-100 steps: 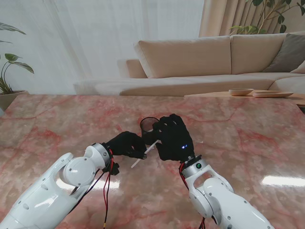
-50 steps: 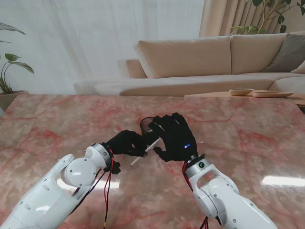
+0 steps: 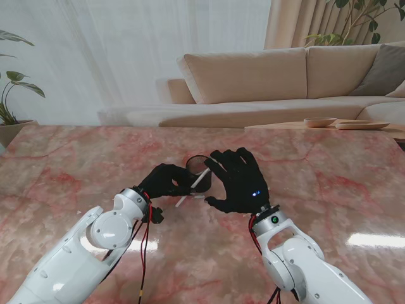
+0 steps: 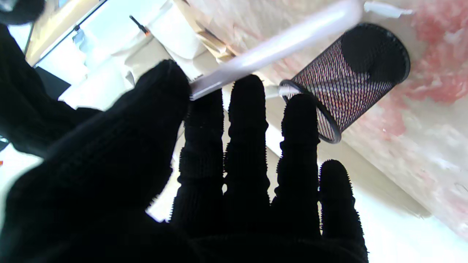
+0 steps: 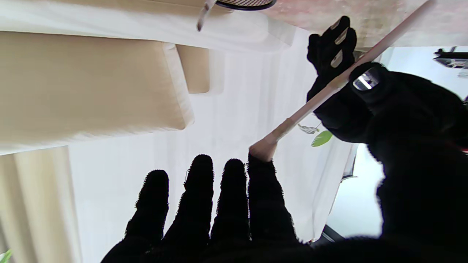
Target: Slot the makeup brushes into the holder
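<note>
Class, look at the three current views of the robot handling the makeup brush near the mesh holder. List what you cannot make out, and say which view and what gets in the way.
- Brush tip: in the stand view the right hand covers the far end of the makeup brush.
- Mesh holder: cut off by the edge in the right wrist view; partly behind both hands in the stand view.
- Holder contents: left wrist view shows only a pale brush end sticking out of the dark mesh.
- Left hand grip: its fingers are black silhouettes.

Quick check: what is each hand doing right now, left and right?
Left hand: shut on the makeup brush, thumb against its handle.
Right hand: open, fingers spread; one fingertip meets the brush's end.
</note>
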You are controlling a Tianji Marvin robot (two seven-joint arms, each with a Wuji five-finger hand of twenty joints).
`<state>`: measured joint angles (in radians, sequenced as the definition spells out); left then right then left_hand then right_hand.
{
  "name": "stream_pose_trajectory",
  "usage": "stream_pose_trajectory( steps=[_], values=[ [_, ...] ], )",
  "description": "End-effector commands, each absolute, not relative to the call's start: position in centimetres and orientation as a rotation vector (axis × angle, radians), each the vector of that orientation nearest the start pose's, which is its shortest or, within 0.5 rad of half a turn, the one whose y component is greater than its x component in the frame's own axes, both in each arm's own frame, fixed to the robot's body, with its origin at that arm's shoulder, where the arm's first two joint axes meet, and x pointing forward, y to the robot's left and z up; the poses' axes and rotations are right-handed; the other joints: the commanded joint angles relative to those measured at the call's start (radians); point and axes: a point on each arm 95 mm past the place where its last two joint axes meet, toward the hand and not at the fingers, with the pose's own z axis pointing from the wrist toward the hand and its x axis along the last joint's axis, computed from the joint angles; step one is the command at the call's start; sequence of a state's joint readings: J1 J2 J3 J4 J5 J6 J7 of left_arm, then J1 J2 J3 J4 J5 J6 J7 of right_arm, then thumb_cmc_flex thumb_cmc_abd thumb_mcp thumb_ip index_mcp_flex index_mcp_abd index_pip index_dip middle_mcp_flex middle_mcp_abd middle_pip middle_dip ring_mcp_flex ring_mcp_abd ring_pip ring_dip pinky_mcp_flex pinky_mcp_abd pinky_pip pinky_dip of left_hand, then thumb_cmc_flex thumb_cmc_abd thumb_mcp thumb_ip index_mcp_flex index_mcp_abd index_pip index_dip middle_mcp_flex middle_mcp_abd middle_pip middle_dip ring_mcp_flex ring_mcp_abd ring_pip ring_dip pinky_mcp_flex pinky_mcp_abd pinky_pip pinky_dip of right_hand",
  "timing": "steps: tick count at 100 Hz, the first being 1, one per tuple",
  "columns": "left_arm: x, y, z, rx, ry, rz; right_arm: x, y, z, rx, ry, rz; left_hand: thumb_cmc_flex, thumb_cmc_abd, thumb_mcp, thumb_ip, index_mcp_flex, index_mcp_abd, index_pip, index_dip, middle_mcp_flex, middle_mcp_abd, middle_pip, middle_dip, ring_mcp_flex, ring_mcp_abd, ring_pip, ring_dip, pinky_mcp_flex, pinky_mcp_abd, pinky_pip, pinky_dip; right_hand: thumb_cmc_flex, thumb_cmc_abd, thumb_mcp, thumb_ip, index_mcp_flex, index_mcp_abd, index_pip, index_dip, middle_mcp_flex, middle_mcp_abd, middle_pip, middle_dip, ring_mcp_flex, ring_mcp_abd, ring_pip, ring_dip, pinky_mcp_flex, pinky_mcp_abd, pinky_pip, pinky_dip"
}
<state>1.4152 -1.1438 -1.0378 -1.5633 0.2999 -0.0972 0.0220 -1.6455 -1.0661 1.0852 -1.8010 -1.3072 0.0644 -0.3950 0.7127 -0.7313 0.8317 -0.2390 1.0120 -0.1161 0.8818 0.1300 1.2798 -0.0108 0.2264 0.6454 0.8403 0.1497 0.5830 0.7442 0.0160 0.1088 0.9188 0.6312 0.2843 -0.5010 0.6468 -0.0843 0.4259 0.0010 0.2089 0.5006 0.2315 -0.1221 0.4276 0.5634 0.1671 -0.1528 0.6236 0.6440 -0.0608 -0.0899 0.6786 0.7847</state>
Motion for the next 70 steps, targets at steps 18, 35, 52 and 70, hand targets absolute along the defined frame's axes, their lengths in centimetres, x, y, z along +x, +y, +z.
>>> stream_pose_trajectory(
  steps=[18, 35, 52, 70],
  values=[
    [43.1, -7.8, -29.2, -1.682, 1.069, -2.179, 34.0, 4.3, -27.8, 0.71, 1.246, 1.586, 0.028, 0.02, 0.038, 0.02, -0.005, -0.214, 0.096, 0.025, 0.098, -0.09, -0.031, 0.004, -0.052, -0.07, -0.052, -0.01, -0.04, -0.012, -0.015, -0.002, -0.039, 0.029, 0.009, 0.02, -0.049, 0.022, -0.018, -0.002, -0.039, 0.021, -0.004, -0.016, -0.041, 0.012, -0.036, -0.017, -0.027, -0.014, -0.038, 0.022],
    [44.1, -8.0, -29.0, -1.693, 0.905, -2.223, 33.9, 2.9, -28.4, 0.761, 1.221, 1.547, 0.018, 0.025, 0.038, 0.018, -0.015, -0.239, 0.103, 0.033, 0.097, -0.107, -0.035, 0.004, -0.075, -0.081, -0.072, -0.023, -0.059, -0.018, -0.037, -0.007, -0.05, 0.039, 0.011, 0.019, -0.049, 0.021, -0.017, 0.001, -0.041, 0.021, -0.004, -0.017, -0.04, 0.014, -0.057, -0.027, -0.027, -0.013, -0.057, 0.015],
    [45.6, -8.5, -29.8, -1.798, 0.76, -2.264, 33.9, 2.1, -29.2, 0.809, 1.198, 1.521, 0.01, 0.023, 0.042, 0.015, -0.022, -0.26, 0.109, 0.04, 0.097, -0.121, -0.038, 0.003, -0.085, -0.093, -0.077, -0.028, -0.076, -0.048, -0.056, -0.01, -0.059, 0.047, 0.011, 0.017, -0.052, 0.021, -0.018, 0.002, -0.046, 0.02, -0.005, -0.018, -0.04, 0.014, -0.072, -0.033, -0.027, -0.014, -0.068, 0.013],
    [47.4, -9.5, -31.2, -1.967, 0.623, -2.3, 33.9, 1.5, -30.0, 0.856, 1.186, 1.498, -0.003, 0.017, 0.049, 0.008, -0.031, -0.307, 0.116, 0.047, 0.095, -0.152, -0.051, -0.014, -0.135, -0.129, -0.113, -0.054, -0.067, -0.097, -0.178, -0.047, -0.056, 0.048, 0.016, 0.018, -0.047, 0.018, -0.015, 0.004, -0.044, 0.019, -0.003, -0.017, -0.038, 0.014, -0.077, -0.034, -0.026, -0.014, -0.073, 0.013]
  ],
)
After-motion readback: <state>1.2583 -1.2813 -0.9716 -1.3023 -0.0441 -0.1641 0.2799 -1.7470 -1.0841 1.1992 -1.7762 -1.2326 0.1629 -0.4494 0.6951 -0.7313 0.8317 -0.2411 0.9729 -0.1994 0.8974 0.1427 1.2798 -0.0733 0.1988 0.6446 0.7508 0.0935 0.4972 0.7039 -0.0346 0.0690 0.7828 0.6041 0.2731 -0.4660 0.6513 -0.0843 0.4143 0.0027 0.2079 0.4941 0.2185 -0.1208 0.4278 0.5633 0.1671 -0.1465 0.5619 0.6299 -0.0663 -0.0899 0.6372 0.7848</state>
